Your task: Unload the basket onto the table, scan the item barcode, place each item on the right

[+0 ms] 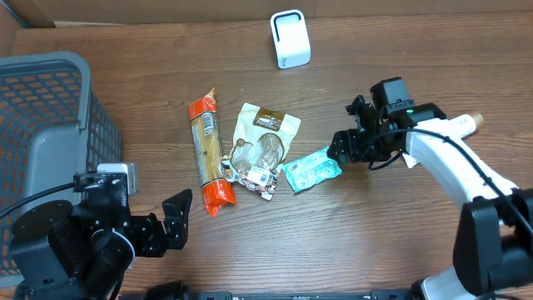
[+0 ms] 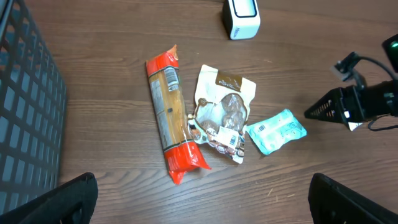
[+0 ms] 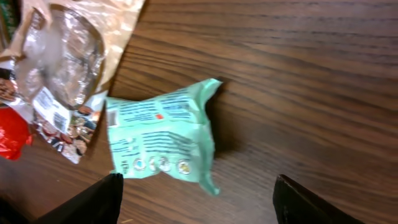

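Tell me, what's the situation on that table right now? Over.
Left gripper open, near the basket. Right gripper open beside the mint packet; packet flat on table, not held. Snack pouch crowds its far side.

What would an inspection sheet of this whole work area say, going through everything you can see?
Surface: wooden table, brown grain.
Job's things: white scanner upright at the far edge; orange pasta pack, beige pouch and mint packet lying flat, close together, mid-table.
Clutter: grey basket at the left edge.
Grippers: left gripper open, empty; right gripper open, empty, just beside the mint packet.
Cables: black cable along the right arm.
Surroundings: cardboard behind the far edge.
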Motion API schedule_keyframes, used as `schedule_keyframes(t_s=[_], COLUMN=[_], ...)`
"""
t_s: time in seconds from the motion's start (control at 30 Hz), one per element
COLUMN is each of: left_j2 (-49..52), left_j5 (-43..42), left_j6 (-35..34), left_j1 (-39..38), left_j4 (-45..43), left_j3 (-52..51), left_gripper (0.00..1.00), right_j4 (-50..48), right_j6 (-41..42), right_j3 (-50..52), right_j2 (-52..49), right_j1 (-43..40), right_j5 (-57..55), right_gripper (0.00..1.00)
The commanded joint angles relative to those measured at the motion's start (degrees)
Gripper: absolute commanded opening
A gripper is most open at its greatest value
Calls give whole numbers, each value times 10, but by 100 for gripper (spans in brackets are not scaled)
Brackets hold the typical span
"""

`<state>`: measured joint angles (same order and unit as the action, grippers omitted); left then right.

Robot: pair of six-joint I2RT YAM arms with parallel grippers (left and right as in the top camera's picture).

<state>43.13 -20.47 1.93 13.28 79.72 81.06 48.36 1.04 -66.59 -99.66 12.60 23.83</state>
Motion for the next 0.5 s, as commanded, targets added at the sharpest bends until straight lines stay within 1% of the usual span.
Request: schedule_keyframes(t_s=[0.0,0.1,0.33,0.47], left_j2=[0,0,0,0], left_j5=[3,3,3,3], left_j6=[9,9,9,9], left_j1=[2,2,2,2], left_j4=[-2,-2,-2,-2], left_j3=[6,6,6,6], left_gripper=[100,100,99,100], right_j4=[0,-4,-42,-66], right_j6=[-45,-46,-54,-55], right_j3=[-10,-10,-4,9], right_j2=[-45,-70,-109,-133], right_j1=[2,7,23,31], right_j5=[56,90,108,110], right_gripper=[78,78,77,70])
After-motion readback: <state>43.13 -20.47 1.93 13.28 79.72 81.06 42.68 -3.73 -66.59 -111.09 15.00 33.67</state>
